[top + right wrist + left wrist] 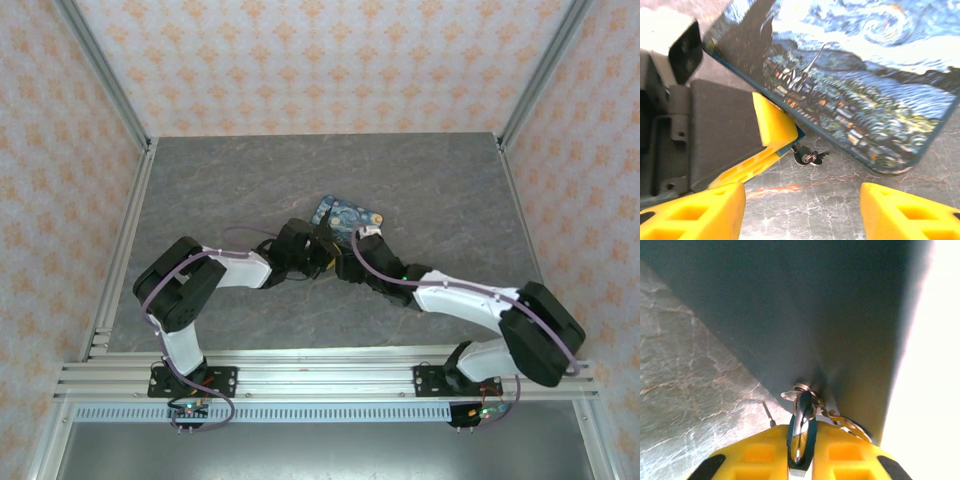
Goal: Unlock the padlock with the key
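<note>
At tabletop (230, 180) centre: case (347, 217) with padlock and keys at its side.
Padlock is pinched by left gripper (800, 460); right gripper (800, 212) is spread open nearby.

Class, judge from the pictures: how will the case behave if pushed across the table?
The case looks rigid and boxy, so it should slide rather than roll. Broad and low, it seems unlikely to tip. Its smooth printed top may be slippery.

Case (865, 65) top blue/yel swirls, table (230, 190) grey marbled
</note>
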